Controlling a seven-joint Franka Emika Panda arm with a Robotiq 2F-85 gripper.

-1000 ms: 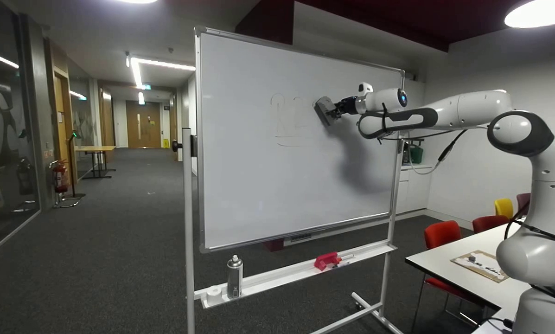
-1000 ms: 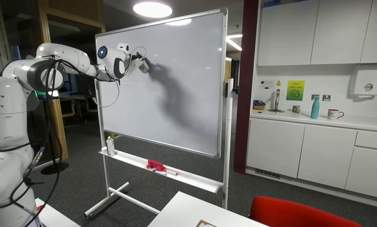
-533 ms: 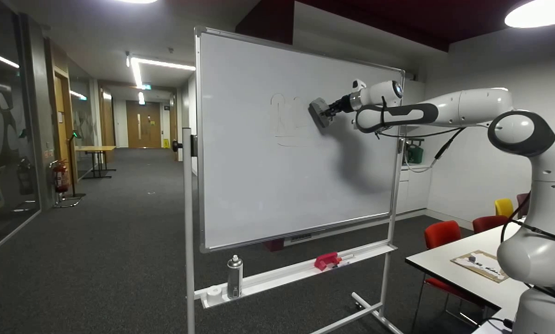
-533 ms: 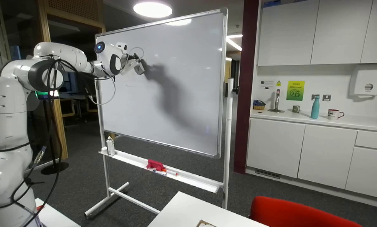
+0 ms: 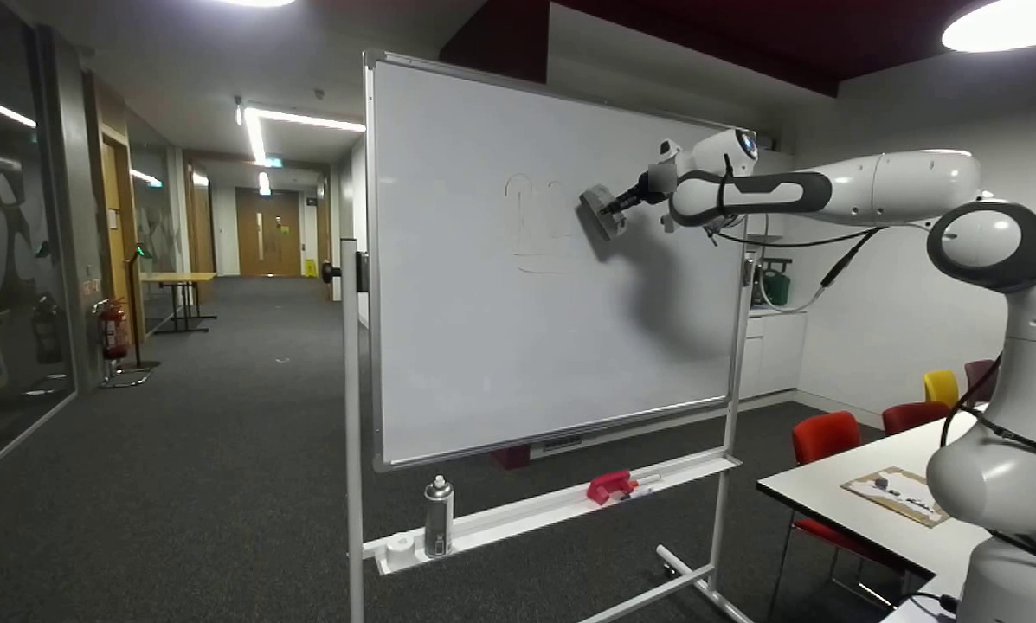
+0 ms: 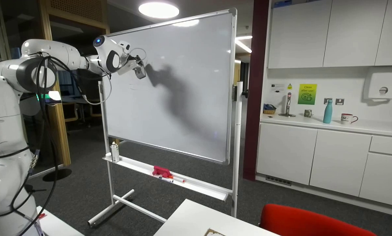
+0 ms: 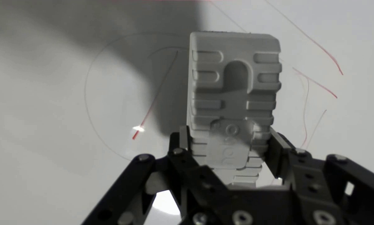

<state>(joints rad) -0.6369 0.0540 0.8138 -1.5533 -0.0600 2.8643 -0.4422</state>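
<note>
Grey eraser [image 7: 233, 104] is pinched between the jaws, which press both sides; one end juts past their tips.

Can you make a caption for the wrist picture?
Gripper holding a gray eraser at a whiteboard marked with thin red lines.

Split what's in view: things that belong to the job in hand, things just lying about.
Likely part of the job:
gripper, shut on a grey whiteboard eraser
whiteboard with faint red lines

Apparently just lying about:
spray can and markers on the tray
turquoise bottle and white mug on the counter
</note>
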